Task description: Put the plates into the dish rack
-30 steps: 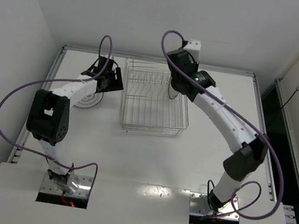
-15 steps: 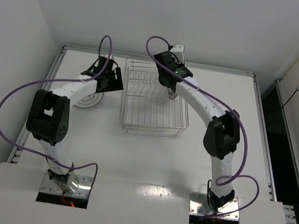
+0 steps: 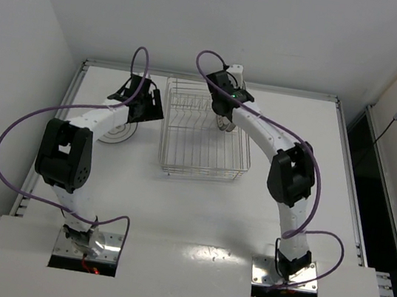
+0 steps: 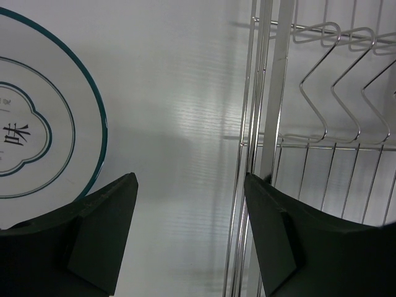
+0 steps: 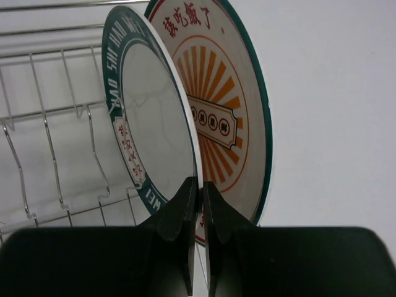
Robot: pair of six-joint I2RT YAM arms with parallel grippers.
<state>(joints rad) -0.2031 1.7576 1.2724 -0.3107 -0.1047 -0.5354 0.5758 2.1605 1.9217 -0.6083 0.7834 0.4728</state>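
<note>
**Now pinching the lettered plate [image 5: 151, 117] at the dish rack [image 3: 199, 169]**

Starting at the near edge of the surface [image 3: 195, 223], with both arm bases sitting side by side and both arms reaching toward the far wall.

Passing first the teal-ringed plate [image 4: 43, 124], lying flat on the surface left of the rack and apart from it. Sitting partly under the left arm in the top view, and showing a dark character at its centre in the left wrist view.

Holding the left gripper [image 4: 189, 198] released, fingers spread wide with nothing between them. Hovering over the bare strip between that plate and the rack's left wall, gripping neither.

Reaching the rack next: rectangular silver wire, with bent divider tines running across its far half.

Clenching the right gripper [image 5: 199, 198] on the lower rim of the lettered plate, as far as the right wrist view is showing. Pressing the dark fingers nearly together, with the plate's white edge running down into the slit.

Carrying that plate upright, turned mostly edge-on, with a dark band of lettering around a plain white middle.

Showing just behind it the sunburst plate [image 5: 232, 117], also upright, with orange rays around a lettered banner, red characters above and a teal edge. Not revealing whether the two are touching, nor whether either is seated between tines.

Placing all of this, in the top view, within the rack's far right part.
</note>
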